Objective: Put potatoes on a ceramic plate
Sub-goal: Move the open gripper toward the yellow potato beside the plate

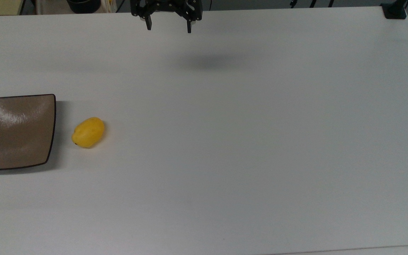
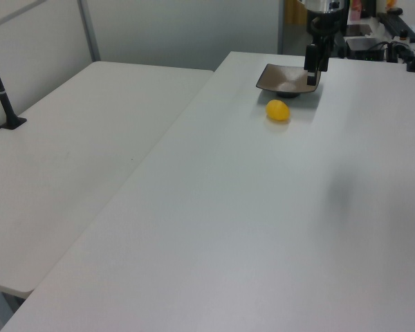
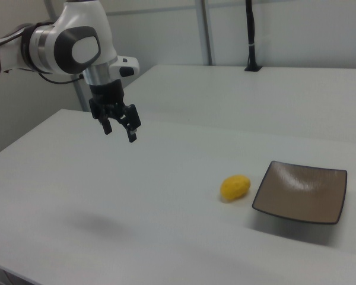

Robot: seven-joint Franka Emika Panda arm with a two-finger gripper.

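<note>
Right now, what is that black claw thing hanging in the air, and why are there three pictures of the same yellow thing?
The black claw is a gripper, the hand of a robot arm. It has two fingers, and they are spread open with nothing between them. It hangs in the air above a big white table.

The three pictures come from three cameras looking at the same table at once. The top view looks down from above, and the left and right views look from the sides.

On the table lies a yellow potato. Beside it, not touching, sits a shiny brown square plate with nothing on it. In the top view the plate is to the potato's left; in the right view it is to the potato's right.

The robot's job is to put the potato on the plate. It has not picked it up yet.
</note>
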